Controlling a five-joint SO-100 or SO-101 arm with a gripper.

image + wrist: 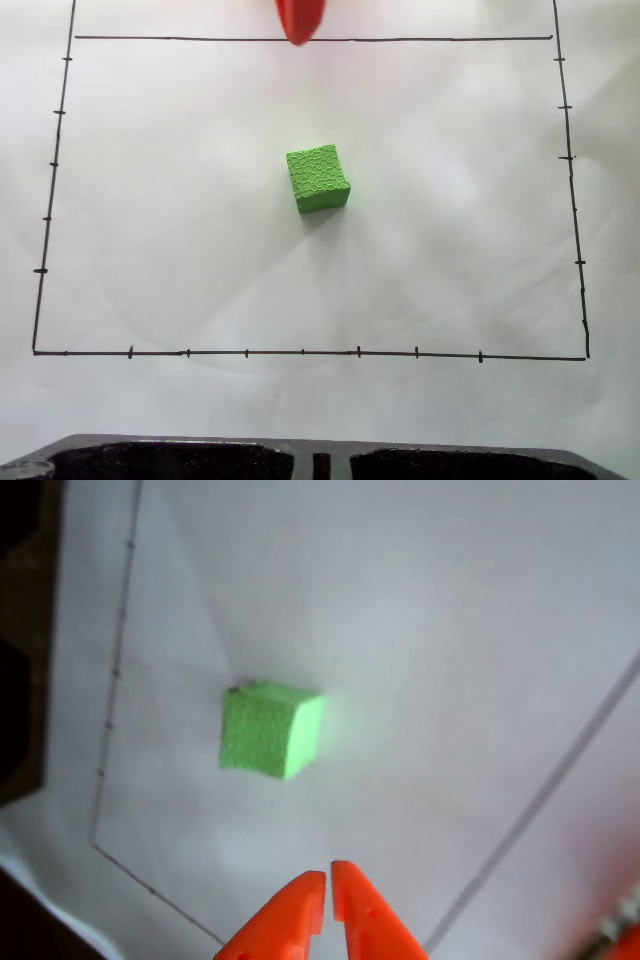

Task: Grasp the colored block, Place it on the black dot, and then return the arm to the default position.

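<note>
Fixed view: green cube (318, 178) sits slightly skewed on white paper (180, 200) inside inked border (300, 352) — gripper (328, 880) jaws together, apart from it.

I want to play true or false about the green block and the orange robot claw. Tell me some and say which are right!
1. The block is green. True.
2. The gripper holds the block. False: it is apart from the block, holding nothing.
3. The block sits inside the drawn border. True.
4. The gripper's fingers are spread wide. False: in the wrist view the tips nearly touch.
5. The block lies on white paper. True.
6. Two blocks lie on the paper. False: just one.
</note>
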